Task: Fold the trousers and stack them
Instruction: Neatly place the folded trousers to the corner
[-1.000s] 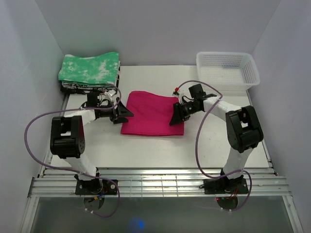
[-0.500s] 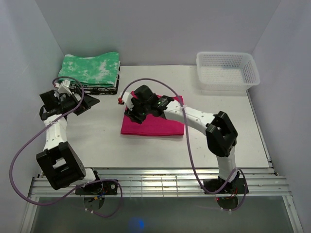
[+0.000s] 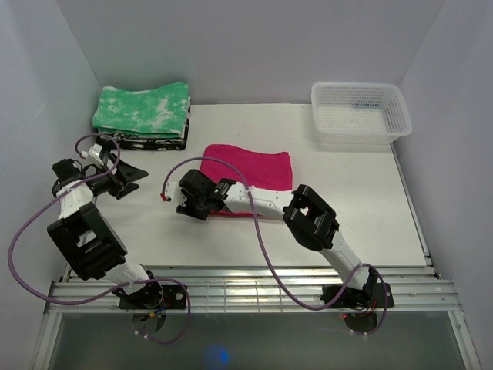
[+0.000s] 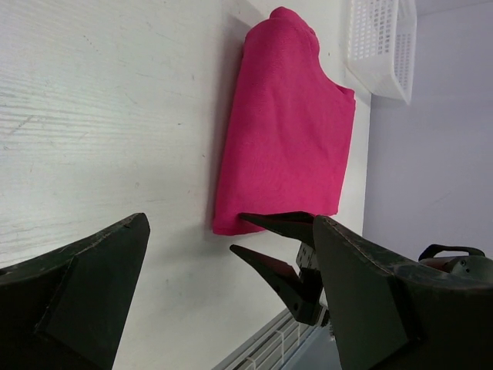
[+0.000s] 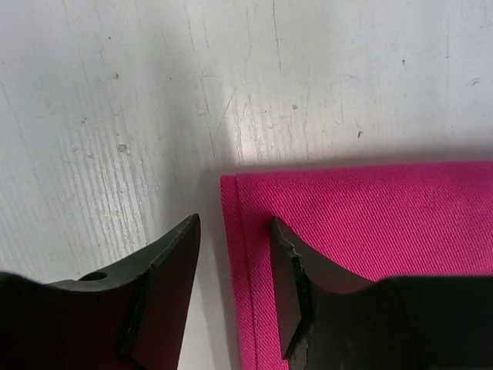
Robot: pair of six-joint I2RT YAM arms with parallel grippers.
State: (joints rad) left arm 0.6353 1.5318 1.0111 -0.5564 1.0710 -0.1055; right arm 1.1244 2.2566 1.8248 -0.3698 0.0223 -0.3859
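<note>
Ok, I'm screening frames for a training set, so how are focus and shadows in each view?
Top external: sharp, evenly lit, only soft shadows on the table. Left wrist: trousers crisp, left end effector a dark, slightly soft foreground. Right wrist: trousers' weave in focus, right end effector shading the table around one bright patch.

The left arm [image 3: 75,200] and the right arm [image 3: 260,202] are made of white links joined by bulky black joint housings, and each is mounted on a black base [image 3: 146,297]. A thin purple cable [image 3: 264,250] is looped loosely along each arm. The fingers [image 4: 85,285] are matte black and wedge-shaped.
</note>
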